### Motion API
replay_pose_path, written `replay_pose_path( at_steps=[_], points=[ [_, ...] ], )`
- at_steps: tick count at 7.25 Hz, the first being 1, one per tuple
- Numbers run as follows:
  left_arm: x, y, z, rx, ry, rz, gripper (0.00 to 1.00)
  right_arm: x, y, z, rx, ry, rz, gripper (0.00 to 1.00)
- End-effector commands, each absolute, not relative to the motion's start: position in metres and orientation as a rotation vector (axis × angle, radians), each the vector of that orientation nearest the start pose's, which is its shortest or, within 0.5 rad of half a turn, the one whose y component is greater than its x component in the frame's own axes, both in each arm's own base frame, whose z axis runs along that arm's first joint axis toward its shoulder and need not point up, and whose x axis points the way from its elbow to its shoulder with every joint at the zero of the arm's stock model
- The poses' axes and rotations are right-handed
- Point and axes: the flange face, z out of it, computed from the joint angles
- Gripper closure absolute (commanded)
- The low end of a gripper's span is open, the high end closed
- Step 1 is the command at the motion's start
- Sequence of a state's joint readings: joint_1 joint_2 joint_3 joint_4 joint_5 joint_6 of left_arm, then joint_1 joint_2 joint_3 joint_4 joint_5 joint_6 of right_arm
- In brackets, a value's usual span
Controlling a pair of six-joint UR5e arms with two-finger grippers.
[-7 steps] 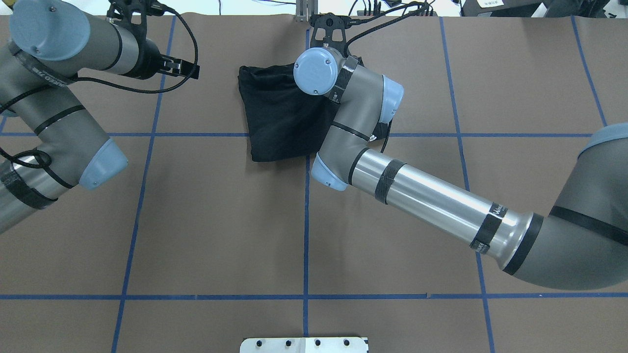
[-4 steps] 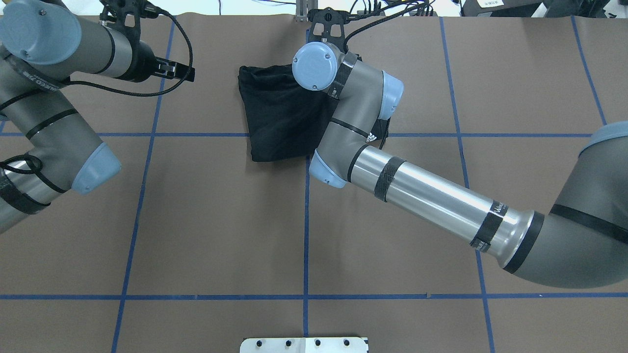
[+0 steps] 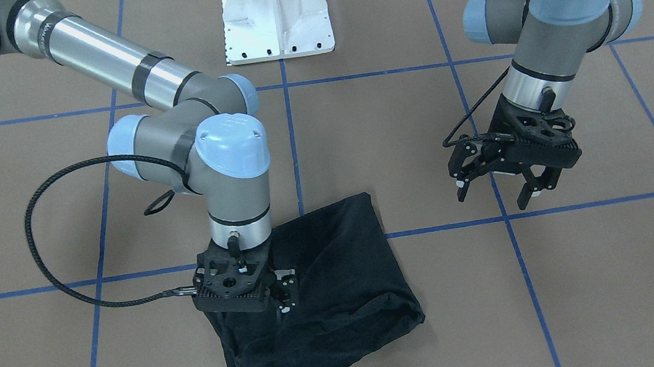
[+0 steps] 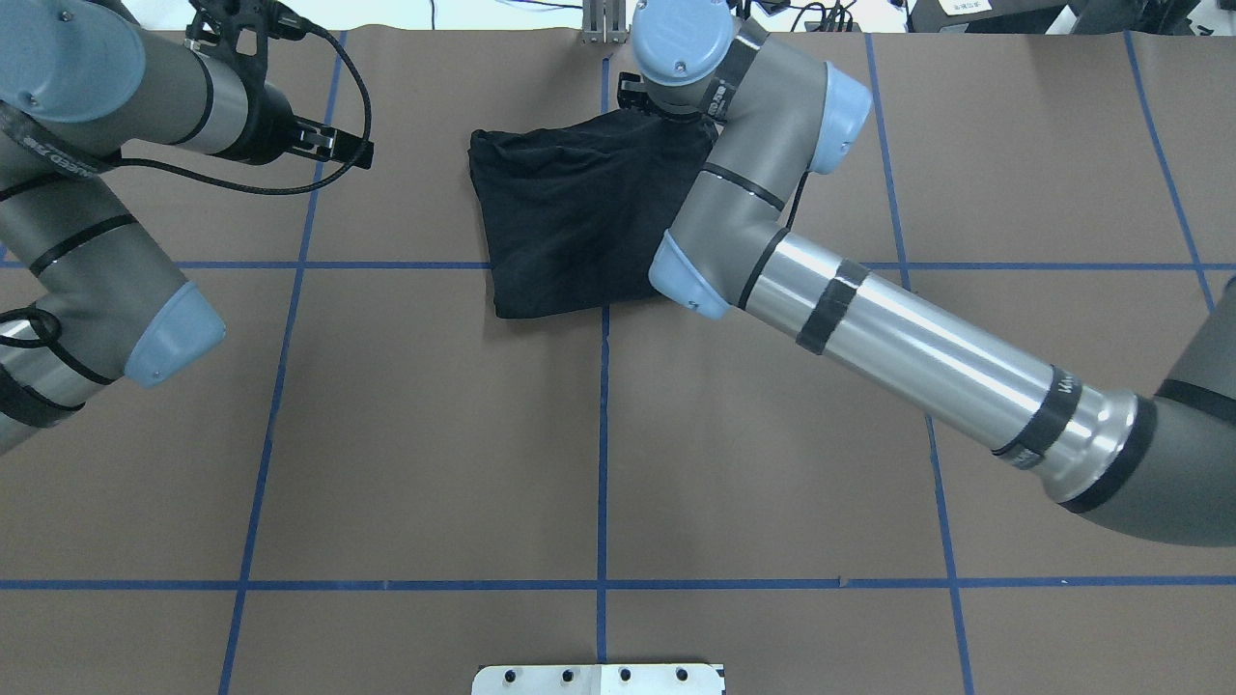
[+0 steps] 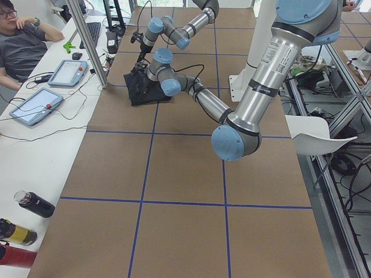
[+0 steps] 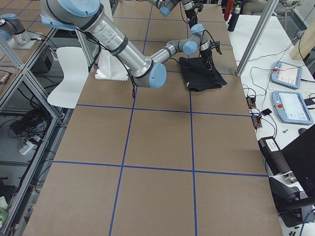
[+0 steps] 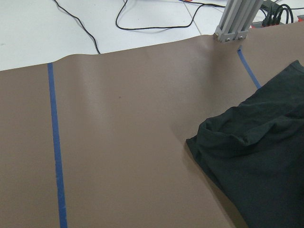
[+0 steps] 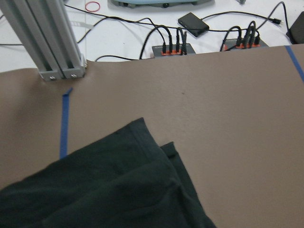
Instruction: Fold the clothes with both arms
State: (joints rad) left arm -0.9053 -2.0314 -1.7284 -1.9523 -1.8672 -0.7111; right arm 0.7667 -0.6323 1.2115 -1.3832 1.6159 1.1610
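Note:
The black T-shirt lies folded into a rough square at the far middle of the table; its logo is hidden. It also shows in the front view and both wrist views. My right gripper points down, low over the shirt's far right corner, and its fingers look spread, holding nothing. In the overhead view it is hidden under its wrist. My left gripper hangs open and empty above bare table to the shirt's left.
A white base pedestal stands at the robot's edge. An aluminium post stands at the far edge just beyond the shirt. Cables and tablets lie on the white bench past it. A person sits there.
My right wrist moved toward the far edge and to the right, uncovering most of the shirt. My left arm drew back slightly to the left.

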Motion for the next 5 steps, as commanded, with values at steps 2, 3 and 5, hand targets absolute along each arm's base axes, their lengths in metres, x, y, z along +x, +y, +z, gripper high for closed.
replay_pose_path(
  at_steps=[2,3,5],
  points=[
    [0.25,-0.549,0.265,0.607,0.711,0.211,0.0,-0.343,-0.601,0.269,0.31,-0.633,0.12,0.0],
    [0.22,-0.547,0.274,0.614,0.686,0.254,0.0,-0.297,-0.582,0.293,0.305,-0.618,0.054,0.0],
    [0.152,-0.551,0.316,0.583,0.663,0.282,0.0,-0.202,-0.561,0.359,0.268,-0.618,-0.065,0.0]
  ],
)
